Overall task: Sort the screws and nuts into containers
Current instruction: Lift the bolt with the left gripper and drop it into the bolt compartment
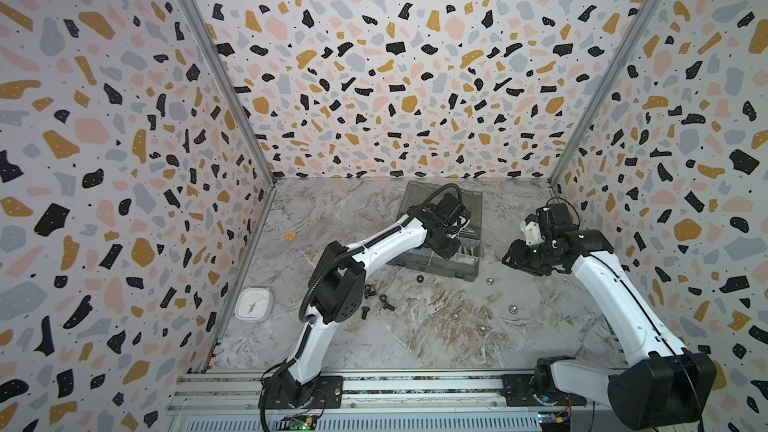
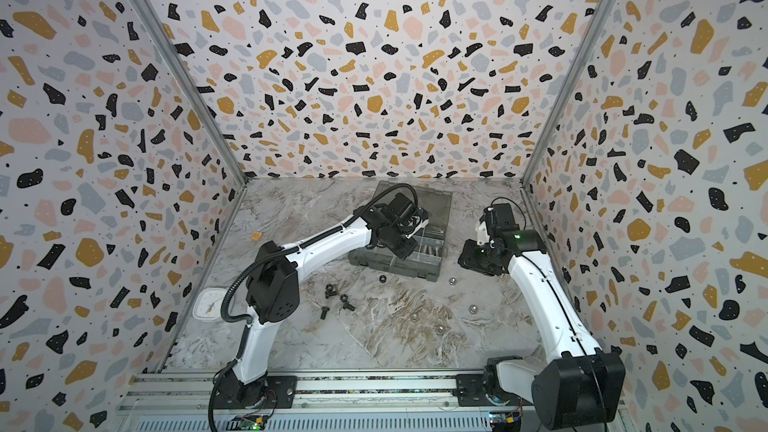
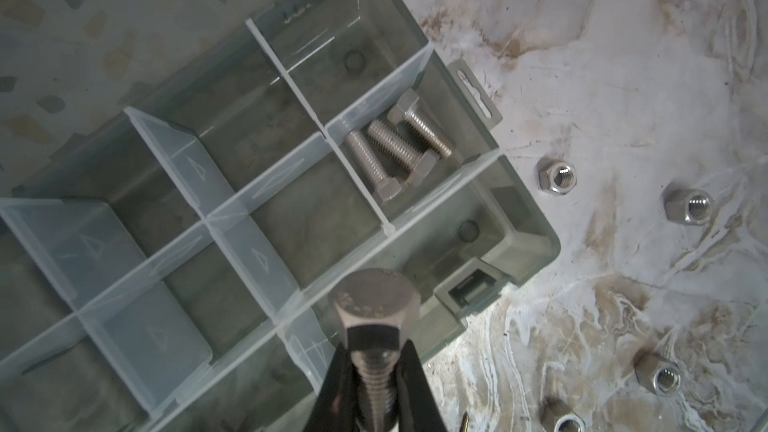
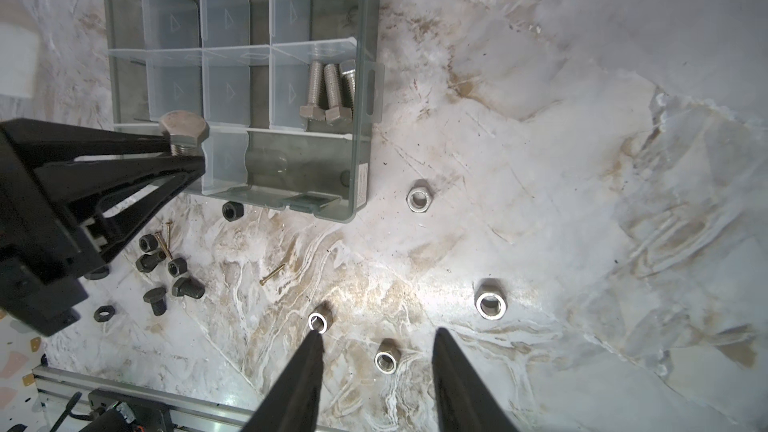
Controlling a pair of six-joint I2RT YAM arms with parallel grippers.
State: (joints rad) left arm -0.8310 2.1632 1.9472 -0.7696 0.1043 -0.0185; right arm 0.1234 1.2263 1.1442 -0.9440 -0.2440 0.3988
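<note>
Bright, even light w/ soft shadows, fisheye edges, wrist-view glare.

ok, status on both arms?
Left gripper shut on silver bolt, over the organiser box. Right gripper open, above loose silver nuts. Three bolts in one compartment. Nothing in the way.

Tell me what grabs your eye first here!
The left gripper pinches a silver bolt above the grey box. Three more bolts lie together in one compartment. Silver nuts dot the table, and the right gripper hangs open over them.
</note>
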